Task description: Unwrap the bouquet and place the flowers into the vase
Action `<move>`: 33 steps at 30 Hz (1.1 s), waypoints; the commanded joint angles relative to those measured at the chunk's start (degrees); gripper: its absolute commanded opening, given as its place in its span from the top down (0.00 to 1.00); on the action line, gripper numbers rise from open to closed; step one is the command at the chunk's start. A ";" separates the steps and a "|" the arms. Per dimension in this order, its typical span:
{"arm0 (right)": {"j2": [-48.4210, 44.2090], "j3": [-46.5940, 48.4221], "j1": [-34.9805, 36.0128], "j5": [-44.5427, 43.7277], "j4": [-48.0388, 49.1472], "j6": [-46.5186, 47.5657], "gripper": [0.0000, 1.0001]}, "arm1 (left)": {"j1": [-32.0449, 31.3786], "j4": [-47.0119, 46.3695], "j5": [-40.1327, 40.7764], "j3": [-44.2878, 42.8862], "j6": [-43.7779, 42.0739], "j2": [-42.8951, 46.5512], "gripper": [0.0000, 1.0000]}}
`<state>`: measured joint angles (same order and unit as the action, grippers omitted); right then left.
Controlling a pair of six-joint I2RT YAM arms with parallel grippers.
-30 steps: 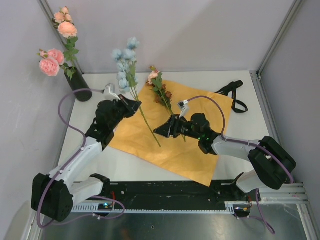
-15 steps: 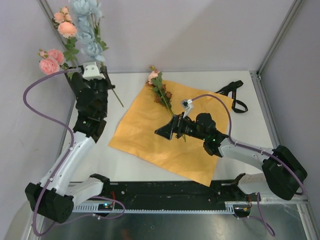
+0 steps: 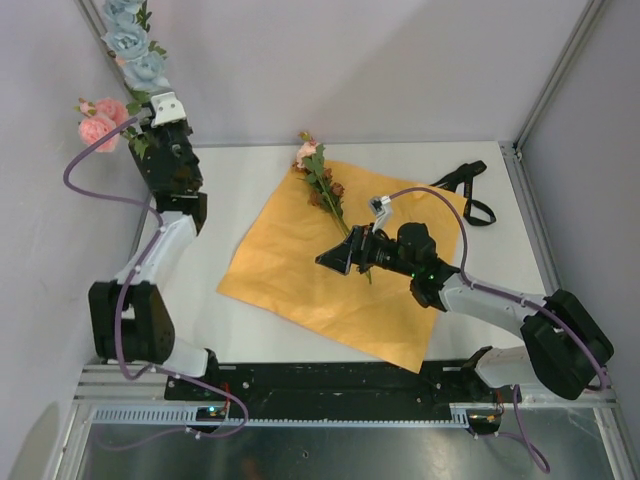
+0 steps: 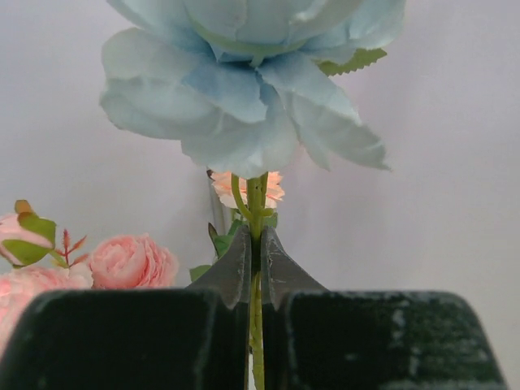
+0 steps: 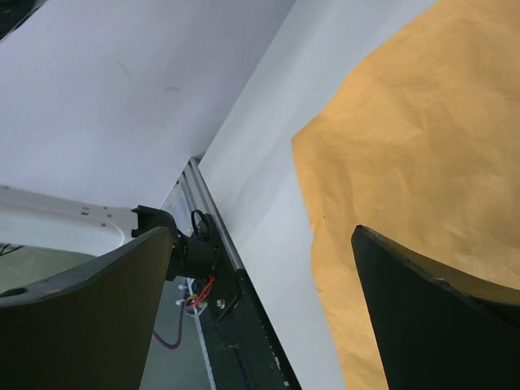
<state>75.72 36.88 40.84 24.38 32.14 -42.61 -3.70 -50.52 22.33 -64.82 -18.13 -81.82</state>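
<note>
Trouble is likeliest at the far left corner: the left fingers (image 4: 244,266) pinch the thin green stem of the blue flower (image 3: 130,45) just under its heavy, ruffled fabric bloom, high beside the pink flowers (image 3: 97,125). I judge that the vase stands below them, but the arm hides it. A slim tube already taken up by pink stems leaves little room, so the blue stem could miss the mouth, or a nudge could tip the tube over. The right fingers (image 3: 332,260) gape wide and hold nothing, well above the creased orange paper (image 3: 290,280) spread flat on the white counter (image 3: 240,175), near the brown flower (image 3: 322,185) lying on it. Closing there would meet only air
</note>
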 commanded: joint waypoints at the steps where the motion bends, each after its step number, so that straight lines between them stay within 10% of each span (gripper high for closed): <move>1: 1.42 0.03 -0.38 3.58 6.35 -2.32 0.01 | 2.35 -13.45 0.71 -4.63 -4.69 -5.64 1.00; 33: 16.90 0.82 -6.90 13.06 23.53 -13.93 0.04 | 13.97 -24.62 1.36 -20.23 -5.59 -29.54 1.00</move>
<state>90.85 36.86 34.61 35.20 48.84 -53.71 9.32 -70.43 22.90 -83.92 -24.43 -111.55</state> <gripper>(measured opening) 0.966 0.020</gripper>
